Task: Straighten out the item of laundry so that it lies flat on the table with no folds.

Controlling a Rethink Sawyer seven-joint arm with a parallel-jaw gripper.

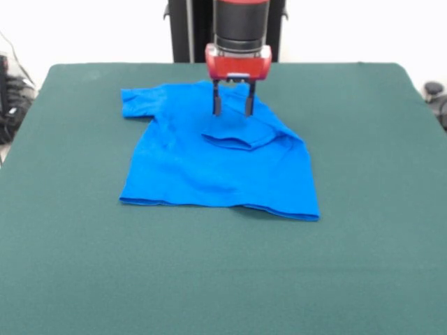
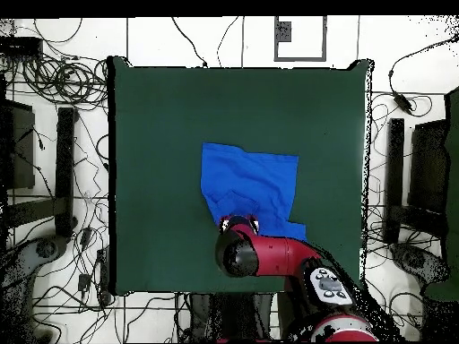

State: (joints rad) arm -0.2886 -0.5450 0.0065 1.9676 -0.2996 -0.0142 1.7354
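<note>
Hovering with my pincer spread wide, dark prongs apart, over a soft bright blue T-shirt lying on the green felt surface, one sleeve folded inward over its chest.

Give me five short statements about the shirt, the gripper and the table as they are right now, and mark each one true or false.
1. The blue T-shirt lies fully flat with no folds. False: one sleeve is folded over onto the body, in the front view.
2. The gripper is open, its two fingers apart and pointing down above the shirt. True.
3. The gripper grips a raised bunch of fabric. False: nothing shows between its fingers and no fabric is lifted.
4. The shirt hangs over the edge of the table. False: it lies wholly on the green surface.
5. One sleeve is spread out to the side. True.
</note>
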